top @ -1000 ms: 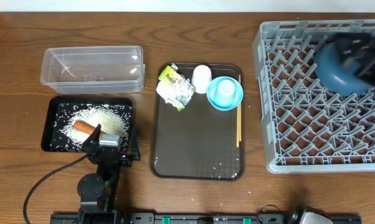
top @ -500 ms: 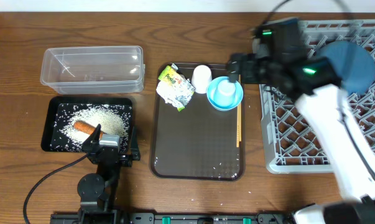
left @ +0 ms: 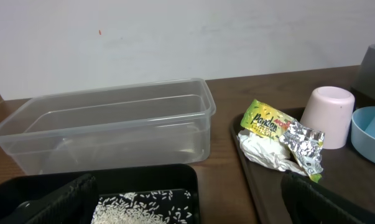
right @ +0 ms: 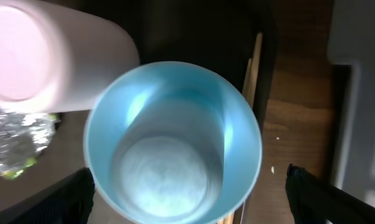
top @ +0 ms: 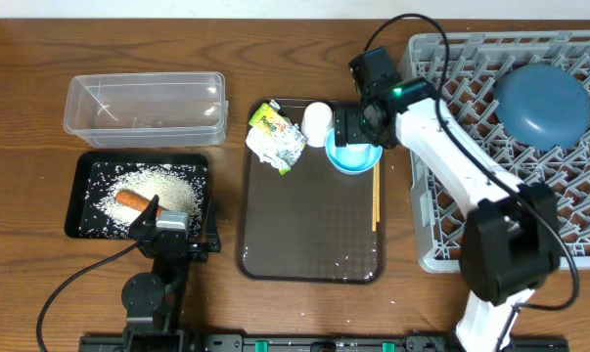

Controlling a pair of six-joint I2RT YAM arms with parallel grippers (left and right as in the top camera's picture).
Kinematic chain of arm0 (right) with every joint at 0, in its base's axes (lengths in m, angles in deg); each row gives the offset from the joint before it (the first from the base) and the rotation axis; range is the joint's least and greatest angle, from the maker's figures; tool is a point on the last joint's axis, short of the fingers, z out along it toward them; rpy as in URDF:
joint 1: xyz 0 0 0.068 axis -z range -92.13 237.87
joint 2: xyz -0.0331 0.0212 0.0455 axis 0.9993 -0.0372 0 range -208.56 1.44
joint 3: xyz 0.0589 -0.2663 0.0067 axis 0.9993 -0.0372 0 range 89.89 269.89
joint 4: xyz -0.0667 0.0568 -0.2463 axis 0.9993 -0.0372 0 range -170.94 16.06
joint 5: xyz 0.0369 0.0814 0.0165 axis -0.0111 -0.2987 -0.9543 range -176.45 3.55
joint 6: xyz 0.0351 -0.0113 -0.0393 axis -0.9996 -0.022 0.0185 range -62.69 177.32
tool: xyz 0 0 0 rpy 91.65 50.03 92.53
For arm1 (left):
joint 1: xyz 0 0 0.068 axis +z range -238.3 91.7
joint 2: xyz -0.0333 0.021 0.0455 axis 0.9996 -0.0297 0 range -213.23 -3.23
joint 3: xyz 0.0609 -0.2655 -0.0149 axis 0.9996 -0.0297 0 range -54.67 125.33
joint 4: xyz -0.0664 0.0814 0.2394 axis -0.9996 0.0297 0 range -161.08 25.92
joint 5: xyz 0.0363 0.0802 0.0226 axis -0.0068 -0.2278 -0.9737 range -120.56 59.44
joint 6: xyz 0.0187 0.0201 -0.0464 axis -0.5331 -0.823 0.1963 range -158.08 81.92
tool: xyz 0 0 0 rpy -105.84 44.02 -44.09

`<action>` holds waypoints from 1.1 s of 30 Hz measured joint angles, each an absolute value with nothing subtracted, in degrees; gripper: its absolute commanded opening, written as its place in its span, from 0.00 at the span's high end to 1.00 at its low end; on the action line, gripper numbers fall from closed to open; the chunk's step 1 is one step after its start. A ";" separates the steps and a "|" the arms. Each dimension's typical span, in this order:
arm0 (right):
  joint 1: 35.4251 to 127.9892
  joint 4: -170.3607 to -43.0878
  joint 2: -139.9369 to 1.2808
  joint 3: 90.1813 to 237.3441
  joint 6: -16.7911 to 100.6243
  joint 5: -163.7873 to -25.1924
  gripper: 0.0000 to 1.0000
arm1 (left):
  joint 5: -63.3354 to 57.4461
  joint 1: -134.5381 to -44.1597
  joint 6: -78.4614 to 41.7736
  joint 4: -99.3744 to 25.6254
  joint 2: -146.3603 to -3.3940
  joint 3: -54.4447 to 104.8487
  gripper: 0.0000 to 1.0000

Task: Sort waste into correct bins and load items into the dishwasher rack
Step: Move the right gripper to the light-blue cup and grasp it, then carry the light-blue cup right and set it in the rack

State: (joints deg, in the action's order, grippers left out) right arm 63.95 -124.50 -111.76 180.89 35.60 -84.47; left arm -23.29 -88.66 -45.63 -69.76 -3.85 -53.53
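Observation:
My right gripper [top: 358, 137] hangs open over the light-blue bowl [top: 353, 158] on the brown tray; its fingers [right: 69, 199] straddle the bowl [right: 175, 143] without touching it. The white cup [top: 317, 122] lies beside the bowl, the crumpled wrapper [top: 275, 137] to its left, and the chopsticks [top: 376, 200] along the tray's right side. The dark-blue dish [top: 542, 106] rests in the grey rack [top: 490, 259]. My left gripper [top: 179, 220] stands open at the near edge of the black tray [top: 84, 176], which holds rice [top: 167, 181] and the carrot [top: 133, 198]. The clear box [top: 145, 108] is empty.
The dark-brown serving tray [top: 309, 230] lies between the bins and the rack, with a few rice grains near its front. The left wrist view shows the clear box [left: 112, 124], the wrapper [left: 280, 134] and the cup [left: 329, 115].
My right arm has swung left from the rack, leaving the dark-blue dish there, and now hovers over the light-blue bowl. The left arm has not moved.

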 measured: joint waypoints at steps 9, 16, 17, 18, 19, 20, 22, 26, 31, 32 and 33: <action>62.94 -122.78 -115.72 180.87 35.40 -84.08 0.31 | -23.29 -88.66 -45.65 -69.76 -3.85 -53.53 0.04; 62.40 -122.41 -115.85 180.93 35.14 -83.88 0.46 | -23.29 -88.66 -45.63 -69.76 -3.85 -53.53 0.04; 62.40 -122.97 -115.83 181.11 35.18 -83.88 0.47 | -23.29 -88.66 -45.65 -69.78 -3.85 -53.53 0.04; 62.40 -123.61 -115.83 181.30 35.18 -83.90 0.47 | -23.29 -88.66 -45.65 -69.78 -3.85 -53.53 0.04; 62.42 -124.68 -115.83 181.70 35.18 -83.88 0.47 | -23.29 -88.66 -45.65 -69.76 -3.85 -53.53 0.04; 62.44 -125.75 -115.72 182.13 35.18 -83.88 0.47 | -23.29 -88.66 -45.63 -69.76 -3.85 -53.53 0.04; 62.57 -127.81 -115.00 183.34 35.18 -83.86 0.46 | -23.29 -88.66 -45.65 -69.76 -3.85 -53.53 0.04; 63.90 -132.48 -110.26 187.55 35.38 -84.08 0.45 | -23.29 -88.66 -45.63 -69.76 -3.85 -53.53 0.04; 70.59 -136.11 -98.19 193.04 36.89 -84.18 0.44 | -23.29 -88.66 -45.65 -69.76 -3.85 -53.53 0.04; 72.52 -136.72 -95.98 193.50 37.06 -84.10 0.44 | -23.27 -88.66 -45.63 -69.76 -3.85 -53.53 0.04; 75.36 -137.66 -93.47 194.05 37.37 -84.10 0.44 | -23.29 -88.66 -45.63 -69.76 -3.85 -53.53 0.04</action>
